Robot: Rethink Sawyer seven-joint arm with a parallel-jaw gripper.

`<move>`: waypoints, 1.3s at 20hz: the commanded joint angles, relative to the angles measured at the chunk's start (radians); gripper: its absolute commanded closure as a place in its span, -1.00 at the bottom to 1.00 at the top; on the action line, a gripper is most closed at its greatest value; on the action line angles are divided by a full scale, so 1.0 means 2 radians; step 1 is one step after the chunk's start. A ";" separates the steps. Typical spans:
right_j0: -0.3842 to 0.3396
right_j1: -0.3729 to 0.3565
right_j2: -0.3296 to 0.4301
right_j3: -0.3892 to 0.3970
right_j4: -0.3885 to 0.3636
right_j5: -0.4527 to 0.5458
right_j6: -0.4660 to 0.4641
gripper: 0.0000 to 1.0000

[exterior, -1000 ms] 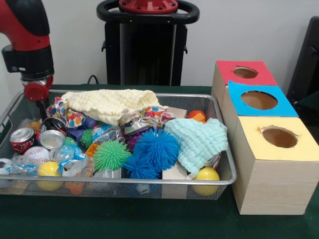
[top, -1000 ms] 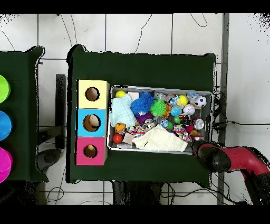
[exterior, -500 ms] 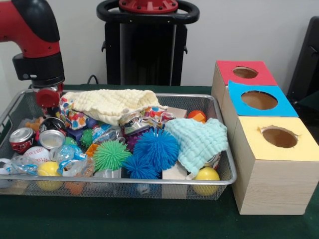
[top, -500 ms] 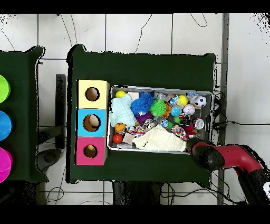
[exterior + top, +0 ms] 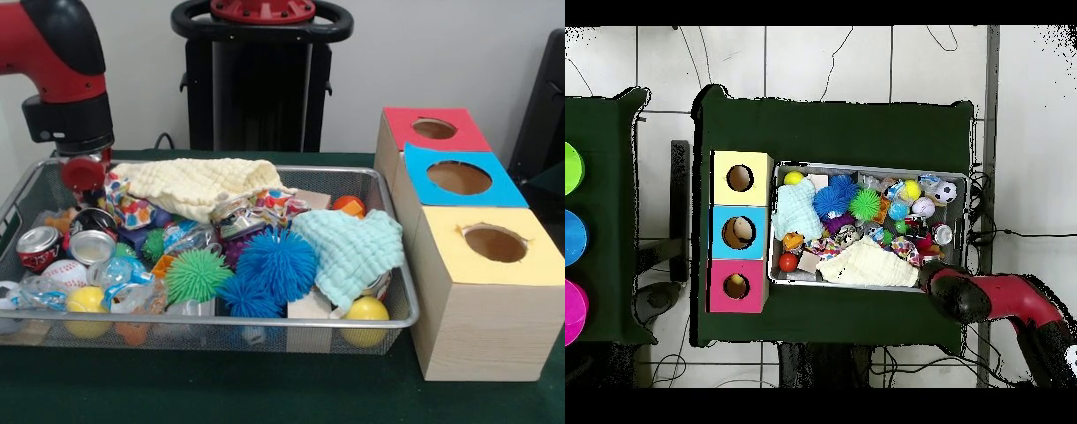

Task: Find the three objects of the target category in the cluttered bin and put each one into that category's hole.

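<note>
- Wire-mesh bin [image 5: 265,329]: shallow, rectangular, on a green cloth table [image 5: 221,389]. The contents fill it almost to the rim.
- Near rim: two smooth yellow balls [image 5: 365,311], one at each near corner, with a stitched baseball [image 5: 62,273] and crinkled clear wrappers beside the one on the camera's left.
- Centre: spiky rubber balls touching one another, a green one [image 5: 196,275] beside a large blue spiky ball [image 5: 275,261], and a smaller blue one in front.
- Right of centre: a pale aqua waffle-weave cloth [image 5: 353,249], draped over other items.
- Left side: two metal cans [image 5: 92,247], tilted.
- Far side: a cream quilted cloth [image 5: 194,184], rumpled, along the far wall. An orange ball [image 5: 350,205] lies near the far corner.
- Beside the bin: three wooden boxes with round holes, topped yellow [image 5: 494,245], blue [image 5: 457,177] and red [image 5: 433,129], near to far.
- Gripper [image 5: 83,173]: hanging over the bin's far left corner, above the clutter. Whether its fingers are open or closed cannot be told.
</note>
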 commanded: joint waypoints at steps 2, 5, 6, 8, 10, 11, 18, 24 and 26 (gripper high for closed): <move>-0.004 -0.028 -0.010 -0.027 -0.019 0.019 -0.091 -1.00; -0.003 -0.039 -0.009 -0.024 -0.018 0.021 -0.092 -1.00; -0.006 -0.047 -0.005 -0.021 -0.010 0.029 -0.100 -1.00; -0.004 -0.048 -0.005 -0.023 -0.011 0.029 -0.100 -1.00; -0.001 -0.034 -0.009 -0.029 -0.020 0.021 -0.099 -1.00; 0.003 -0.030 -0.011 -0.031 -0.025 0.017 -0.095 -1.00; 0.013 0.005 -0.018 -0.048 -0.046 -0.001 -0.093 -1.00; 0.028 0.001 -0.025 -0.042 -0.067 -0.018 -0.066 -1.00; 0.024 -0.003 -0.019 -0.040 -0.064 -0.014 -0.077 -1.00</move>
